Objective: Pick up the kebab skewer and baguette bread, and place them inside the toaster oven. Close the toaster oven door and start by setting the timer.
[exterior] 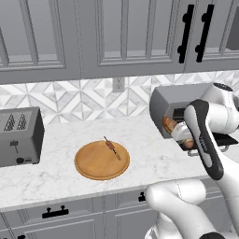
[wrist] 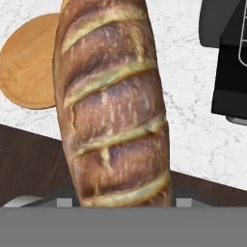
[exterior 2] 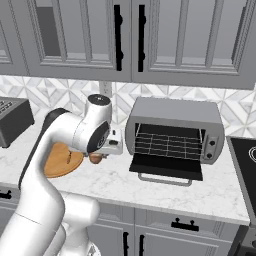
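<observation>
My gripper [exterior: 181, 134] is shut on the baguette bread [wrist: 113, 106], a golden-brown slashed loaf held above the counter. The loaf's ends [exterior: 169, 124] stick out past the hand, just in front of the toaster oven [exterior 2: 172, 127]. In the right base view the hand [exterior 2: 107, 146] hangs left of the oven, with the bread [exterior 2: 95, 158] under it. The toaster oven door [exterior 2: 167, 166] lies folded down and open, showing the wire rack [exterior 2: 167, 141]. The kebab skewer [exterior: 111, 147] lies on the round wooden board [exterior: 95, 165], left of my gripper.
A grey slot toaster [exterior: 18, 137] stands at the counter's left end. A dark cooktop [exterior 2: 245, 160] lies right of the oven. Upper cabinets hang overhead, and the counter's front edge runs just below the board [wrist: 26, 67].
</observation>
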{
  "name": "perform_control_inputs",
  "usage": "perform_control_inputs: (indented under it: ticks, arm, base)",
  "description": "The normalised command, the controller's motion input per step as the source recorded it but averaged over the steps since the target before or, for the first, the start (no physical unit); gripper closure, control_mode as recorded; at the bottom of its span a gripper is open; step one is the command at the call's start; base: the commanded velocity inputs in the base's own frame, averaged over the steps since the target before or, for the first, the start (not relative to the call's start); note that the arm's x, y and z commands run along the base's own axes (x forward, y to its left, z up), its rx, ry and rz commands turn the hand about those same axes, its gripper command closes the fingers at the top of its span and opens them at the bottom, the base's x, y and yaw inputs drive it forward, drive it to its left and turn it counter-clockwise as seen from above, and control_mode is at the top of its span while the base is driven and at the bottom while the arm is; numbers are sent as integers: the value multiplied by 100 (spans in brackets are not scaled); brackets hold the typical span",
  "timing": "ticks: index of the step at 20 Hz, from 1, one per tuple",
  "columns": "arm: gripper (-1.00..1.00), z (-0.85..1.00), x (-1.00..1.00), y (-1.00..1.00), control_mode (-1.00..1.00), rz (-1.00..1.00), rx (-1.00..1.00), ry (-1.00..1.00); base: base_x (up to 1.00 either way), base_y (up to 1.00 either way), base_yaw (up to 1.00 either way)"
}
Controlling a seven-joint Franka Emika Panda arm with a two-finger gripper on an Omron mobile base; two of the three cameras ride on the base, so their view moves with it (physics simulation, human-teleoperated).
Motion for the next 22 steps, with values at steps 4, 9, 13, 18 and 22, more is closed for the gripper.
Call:
perform_control_inputs:
  ticks: [4, 9, 13, 18, 22]
  arm:
    - [100, 1, 4, -35, -100, 0, 0, 0]
    - [100, 4, 9, -30, -100, 0, 0, 0]
    - [100, 0, -1, -64, -100, 0, -4, 0]
    - [100, 0, 0, -71, -100, 0, -3, 0]
    - [100, 0, 2, -45, -100, 0, -1, 0]
  base:
    - [0, 0, 0]
    - [0, 0, 0]
    - [0, 0, 0]
    - [0, 0, 0]
    - [0, 0, 0]
